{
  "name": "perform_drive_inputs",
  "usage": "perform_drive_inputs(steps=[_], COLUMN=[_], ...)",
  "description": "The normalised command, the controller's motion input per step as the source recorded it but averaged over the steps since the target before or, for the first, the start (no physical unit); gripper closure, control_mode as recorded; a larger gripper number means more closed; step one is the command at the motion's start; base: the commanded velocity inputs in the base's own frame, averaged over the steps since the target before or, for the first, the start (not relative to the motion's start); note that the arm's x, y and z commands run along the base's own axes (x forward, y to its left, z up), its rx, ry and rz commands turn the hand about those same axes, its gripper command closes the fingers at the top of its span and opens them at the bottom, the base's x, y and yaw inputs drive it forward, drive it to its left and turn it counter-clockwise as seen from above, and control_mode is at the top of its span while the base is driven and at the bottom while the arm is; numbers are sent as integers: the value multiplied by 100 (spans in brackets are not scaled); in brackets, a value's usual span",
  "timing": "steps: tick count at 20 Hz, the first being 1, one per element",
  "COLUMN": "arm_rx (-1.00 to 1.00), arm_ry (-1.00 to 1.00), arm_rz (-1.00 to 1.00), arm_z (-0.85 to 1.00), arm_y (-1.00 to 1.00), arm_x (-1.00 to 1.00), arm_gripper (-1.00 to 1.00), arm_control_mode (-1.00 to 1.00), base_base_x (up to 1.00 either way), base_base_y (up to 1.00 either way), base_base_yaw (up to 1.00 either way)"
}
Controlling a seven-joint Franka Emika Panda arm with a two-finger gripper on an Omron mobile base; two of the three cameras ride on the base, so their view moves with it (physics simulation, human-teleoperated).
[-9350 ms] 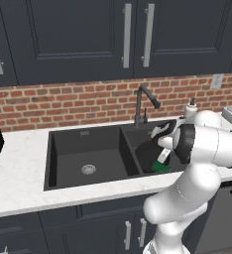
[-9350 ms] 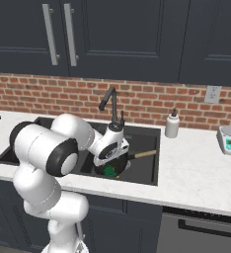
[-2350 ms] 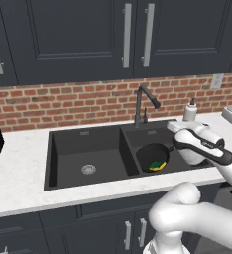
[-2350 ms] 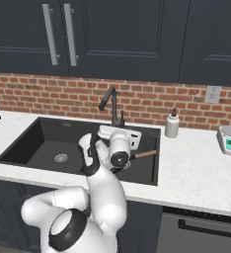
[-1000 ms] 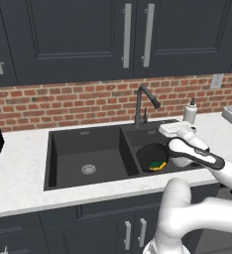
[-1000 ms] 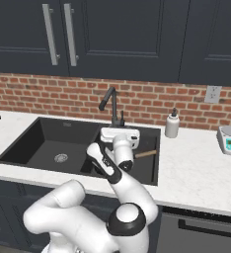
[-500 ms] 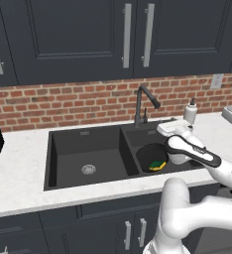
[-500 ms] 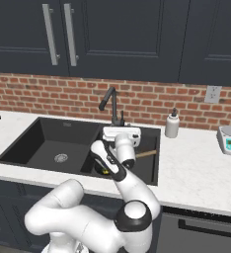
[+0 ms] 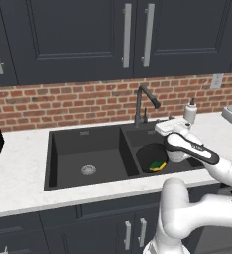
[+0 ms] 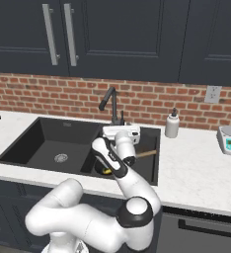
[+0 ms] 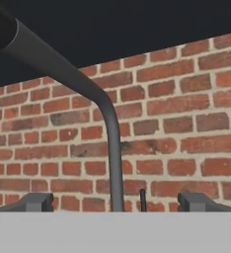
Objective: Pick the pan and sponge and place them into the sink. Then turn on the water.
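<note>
Hand view: my fingers (image 11: 115, 201) stood spread, empty, facing faucet (image 11: 110, 148) riser. Pan (image 9: 151, 157) and sponge (image 9: 157, 164) already lay in right basin of sink (image 9: 83, 149); sponge rested on pan. No water ran; tap-on step remained.

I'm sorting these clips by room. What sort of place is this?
A rendered home kitchen, most likely. A black double-basin sink sits in a white marble-look counter, with a dark gooseneck faucet against a red brick backsplash, and dark cabinets above.
</note>
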Motion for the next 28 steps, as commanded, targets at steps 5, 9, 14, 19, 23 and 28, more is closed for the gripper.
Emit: perform_drive_inputs(steps=[5, 9, 14, 19, 23, 28], arm_rx=[-3, -1, 0, 0, 0, 0], arm_ry=[2, 2, 2, 0, 0, 0], arm_rz=[0, 0, 0, 0, 0, 0], arm_z=[0, -4, 0, -4, -4, 0], arm_y=[2, 2, 0, 0, 1, 1], arm_x=[27, 32, 13, 12, 13, 13], arm_gripper=[-100, -100, -100, -100, -100, -100], arm_control_mode=[-100, -100, -100, -100, -100, -100], base_base_x=[0, 0, 0, 0, 0, 0], base_base_y=[0, 0, 0, 0, 0, 0], base_base_yaw=[0, 0, 0, 0, 0, 0])
